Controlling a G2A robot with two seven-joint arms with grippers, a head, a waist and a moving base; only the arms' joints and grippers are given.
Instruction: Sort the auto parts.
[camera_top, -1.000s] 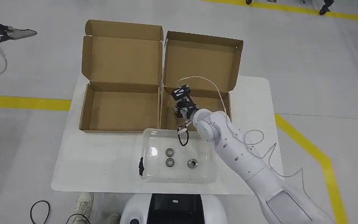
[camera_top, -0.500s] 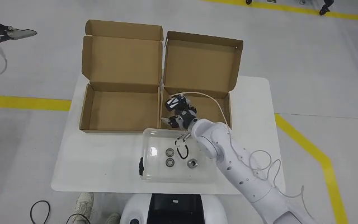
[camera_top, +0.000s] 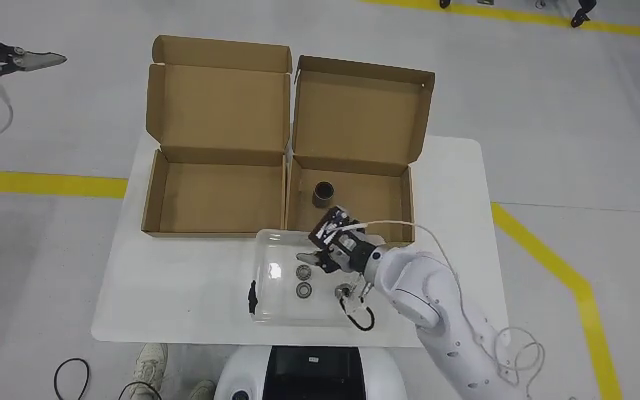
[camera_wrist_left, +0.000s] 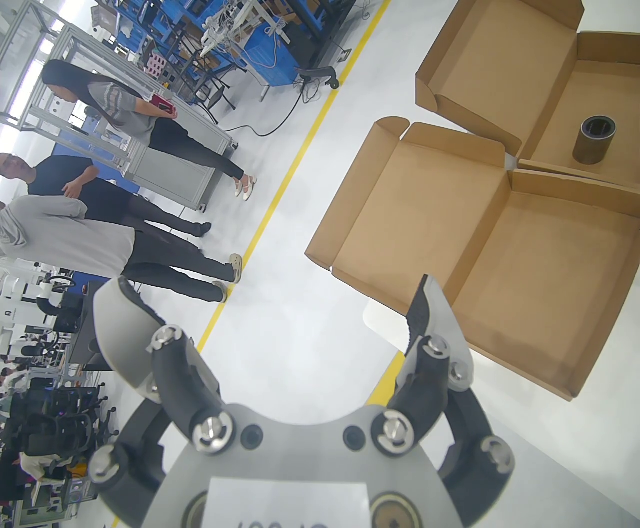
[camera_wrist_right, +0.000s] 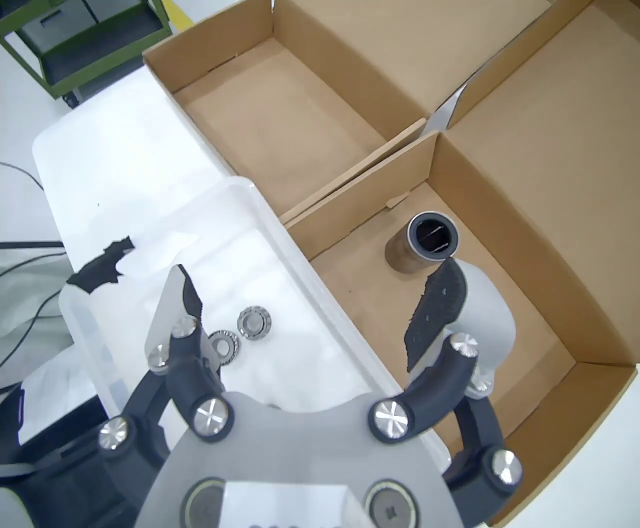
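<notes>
Left gripper (camera_wrist_left: 272, 310): hung out past the table's left edge, above the floor, fingers spread wide.
Clear bin (camera_top: 262, 300): sat at the near edge of the white table (camera_top: 180, 290), with a scrap of black tape (camera_wrist_right: 102, 265) stuck on its rim.
Ring bearings: two small ones, the first (camera_wrist_right: 254, 321) and the second (camera_wrist_right: 222, 345), lay flat and close together on the bin's floor.
Third part (camera_top: 345, 293): lay in the bin near the bearings, partly behind the arm's cable; possibly another bearing, but it was hard to tell.
Right gripper (camera_wrist_right: 315, 300): hung over the far side of the bin, by the wall next to the boxes, fingers wide apart and gripping nothing.
Right box (camera_top: 370, 200): open cardboard, just beyond the bin, lid folded back.
Dark sleeve (camera_top: 323, 191): stood upright on the right box's floor, toward its far left corner, open end up.
Left box (camera_top: 210, 195): open cardboard, side by side with the right box, walls touching.
</notes>
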